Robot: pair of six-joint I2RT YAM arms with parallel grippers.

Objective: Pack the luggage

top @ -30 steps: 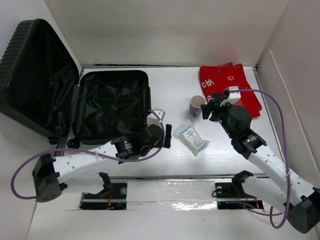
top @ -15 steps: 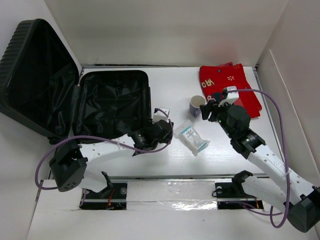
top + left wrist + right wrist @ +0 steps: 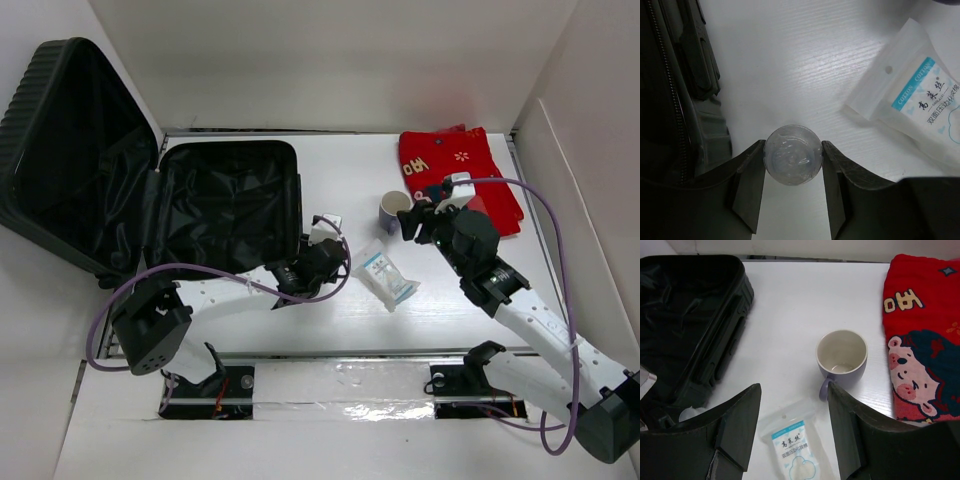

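The luggage (image 3: 225,205) lies open at the left, its lid (image 3: 70,150) leaning back and its black lining bare. Its zipped edge (image 3: 685,100) fills the left of the left wrist view, and it also shows in the right wrist view as the luggage (image 3: 685,315). My left gripper (image 3: 792,150) is low beside the suitcase's right wall, jaws touching both sides of a small clear round container (image 3: 792,157) on the table. From above, the left gripper (image 3: 330,262) hides it. My right gripper (image 3: 794,390) hangs open above the table, nothing between its fingers.
A packet of cotton pads (image 3: 385,277) lies mid-table, just right of the left gripper. A lilac mug (image 3: 393,210) stands upright behind it, empty in the right wrist view (image 3: 841,357). A folded red cloth (image 3: 460,175) lies at the back right.
My left arm came down beside the suitcase and its jaws narrowed onto the clear round container. The right gripper stayed nearly still.
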